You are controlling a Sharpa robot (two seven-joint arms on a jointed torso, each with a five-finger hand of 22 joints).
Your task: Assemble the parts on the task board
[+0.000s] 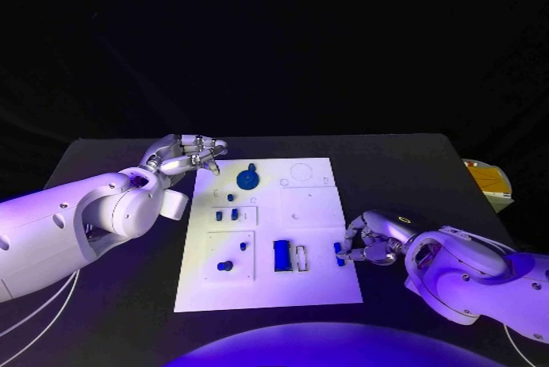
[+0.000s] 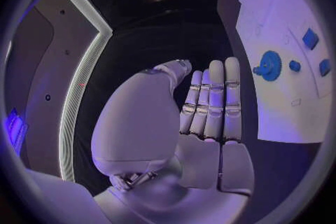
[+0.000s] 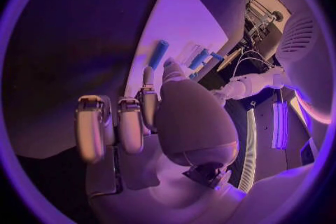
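The white task board (image 1: pixel 309 284) lies in the middle of the black table. On it sit a blue gear (image 1: pixel 248 177), a long blue block (image 1: pixel 282 254) and several small blue pieces such as one near the front left (image 1: pixel 225 265). My right hand (image 1: pixel 372 240) is at the board's right edge, its thumb and a finger pinching a small blue peg (image 1: pixel 339 253). The right wrist view shows that peg (image 3: pixel 158 55) sticking out past the fingertips (image 3: pixel 148 75) over the board. My left hand (image 1: pixel 186 155) hovers at the board's far left corner, holding nothing, its fingers (image 2: pixel 213 101) partly curled, near the gear (image 2: pixel 269 63).
A yellow and white object (image 1: pixel 489 179) sits at the table's right edge. Bare black table (image 1: pixel 114 157) lies on both sides of the board and behind it.
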